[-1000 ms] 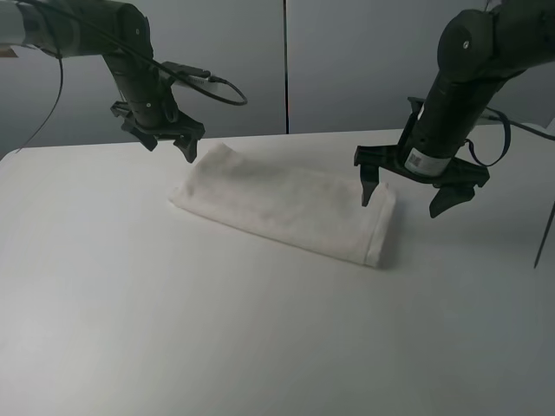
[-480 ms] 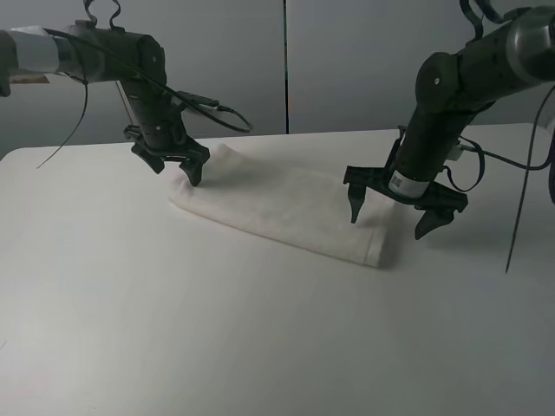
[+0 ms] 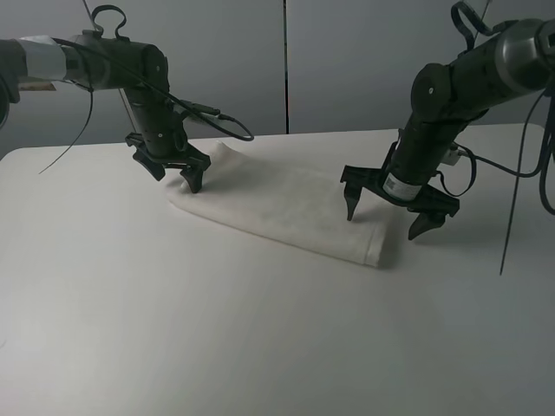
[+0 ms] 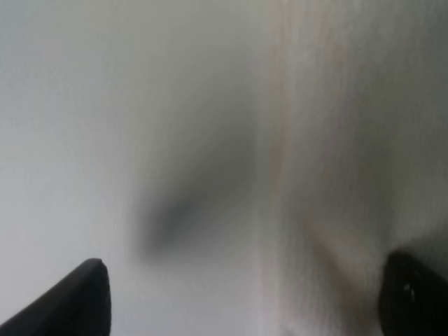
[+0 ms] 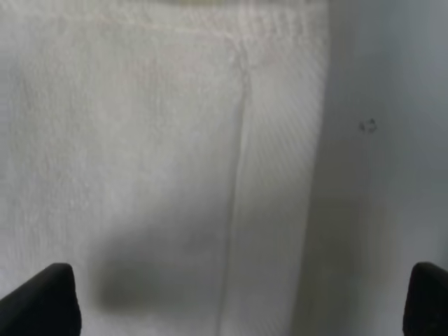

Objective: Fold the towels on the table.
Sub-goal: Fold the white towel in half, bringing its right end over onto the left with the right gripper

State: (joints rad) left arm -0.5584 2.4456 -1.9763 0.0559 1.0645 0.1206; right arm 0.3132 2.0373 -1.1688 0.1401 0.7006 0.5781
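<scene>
The white towel (image 3: 282, 206) lies folded into a long strip on the white table (image 3: 217, 329). My left gripper (image 3: 176, 171) is open and empty, low over the towel's far left end, one fingertip over the cloth. My right gripper (image 3: 386, 210) is open and empty, straddling the towel's right end just above it. The left wrist view shows the towel's edge (image 4: 336, 175) and bare table between two dark fingertips (image 4: 77, 297). The right wrist view shows the towel's woven band (image 5: 280, 175) and bare table between the fingertips (image 5: 42, 297).
Grey wall panels stand behind the table's far edge. Dark cables (image 3: 512, 208) hang from the right arm at the far right. Bare tabletop stretches in front of the towel.
Both grippers have come down from above the table to just over the towel's two ends. The towel has not moved.
</scene>
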